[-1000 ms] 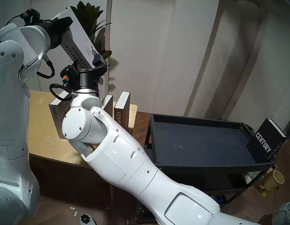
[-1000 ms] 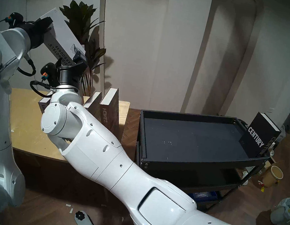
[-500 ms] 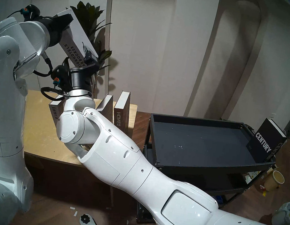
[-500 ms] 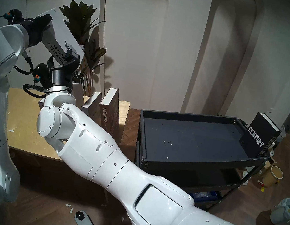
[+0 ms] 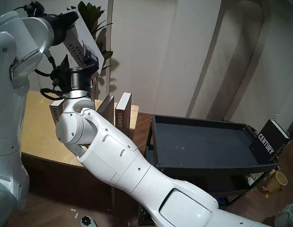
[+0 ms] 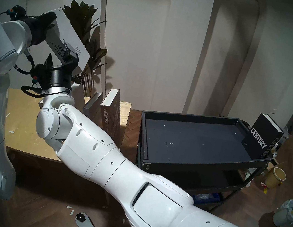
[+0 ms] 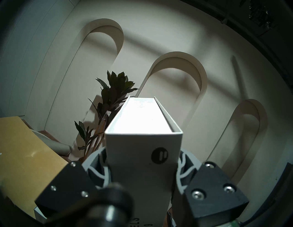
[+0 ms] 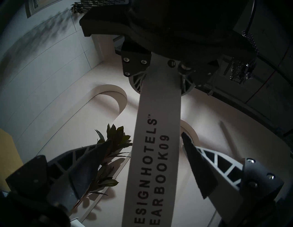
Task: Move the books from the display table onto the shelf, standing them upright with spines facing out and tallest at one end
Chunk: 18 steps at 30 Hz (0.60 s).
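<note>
In the head views, the left gripper [image 5: 68,20] clamps the upper end of the tilted white "DESIGN HOTELS YEARBOOK" hardcover [image 5: 86,37], held in the air above the light plywood display table [image 5: 38,131]. The black "CENTURY" book [image 5: 269,144] stands at the far end of the black metal shelf [image 5: 203,149].

The left wrist view shows both fingers [image 7: 98,171] pressed on the covers.

In the right wrist view, the right gripper [image 8: 147,147] stands wide, its fingers on either side of the spine and apart from it.

White arched wall niches [image 5: 136,31], herringbone wood floor [image 5: 289,157].
</note>
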Each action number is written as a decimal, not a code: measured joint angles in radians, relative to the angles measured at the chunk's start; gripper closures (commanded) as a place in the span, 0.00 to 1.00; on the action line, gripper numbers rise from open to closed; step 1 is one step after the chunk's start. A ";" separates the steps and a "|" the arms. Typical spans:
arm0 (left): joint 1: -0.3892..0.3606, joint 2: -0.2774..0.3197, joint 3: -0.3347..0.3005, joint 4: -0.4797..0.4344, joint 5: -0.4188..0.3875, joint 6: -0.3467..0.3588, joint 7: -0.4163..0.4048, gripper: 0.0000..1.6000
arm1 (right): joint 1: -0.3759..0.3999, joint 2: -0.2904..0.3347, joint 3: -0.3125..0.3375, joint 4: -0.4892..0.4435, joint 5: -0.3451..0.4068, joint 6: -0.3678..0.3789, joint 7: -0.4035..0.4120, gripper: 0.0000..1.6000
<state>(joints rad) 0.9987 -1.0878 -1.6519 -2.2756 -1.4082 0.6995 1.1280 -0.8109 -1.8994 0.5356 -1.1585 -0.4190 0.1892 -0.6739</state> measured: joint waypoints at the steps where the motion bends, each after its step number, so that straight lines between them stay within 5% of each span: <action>1: -0.001 0.001 0.002 -0.001 -0.004 -0.002 0.003 1.00 | 0.001 -0.002 0.002 0.005 0.000 -0.001 -0.004 0.00; 2: -0.003 0.002 0.006 -0.002 -0.011 -0.007 0.007 1.00 | 0.003 -0.006 0.005 0.013 0.000 -0.003 -0.009 0.03; 3: -0.005 0.003 0.010 -0.003 -0.020 -0.012 0.013 1.00 | 0.005 -0.011 0.009 0.023 0.000 -0.005 -0.016 0.59; 5: -0.008 0.005 0.017 -0.006 -0.033 -0.021 0.023 1.00 | 0.009 -0.019 0.016 0.041 0.000 -0.009 -0.030 1.00; 15: -0.017 0.021 0.038 -0.008 -0.074 -0.062 0.067 1.00 | 0.015 -0.050 0.038 0.100 -0.001 -0.033 -0.099 1.00; 16: -0.018 0.022 0.040 -0.009 -0.079 -0.067 0.072 0.82 | 0.015 -0.053 0.039 0.106 -0.001 -0.036 -0.106 1.00; 17: -0.019 0.024 0.043 -0.010 -0.084 -0.072 0.076 0.00 | 0.015 -0.057 0.040 0.112 -0.002 -0.038 -0.112 1.00; 18: -0.020 0.025 0.046 -0.010 -0.088 -0.076 0.081 0.00 | 0.015 -0.059 0.041 0.118 -0.002 -0.041 -0.118 1.00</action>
<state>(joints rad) 0.9788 -1.0631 -1.6060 -2.2859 -1.4965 0.6236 1.2085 -0.7954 -1.9588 0.5768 -1.0407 -0.4209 0.1484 -0.7921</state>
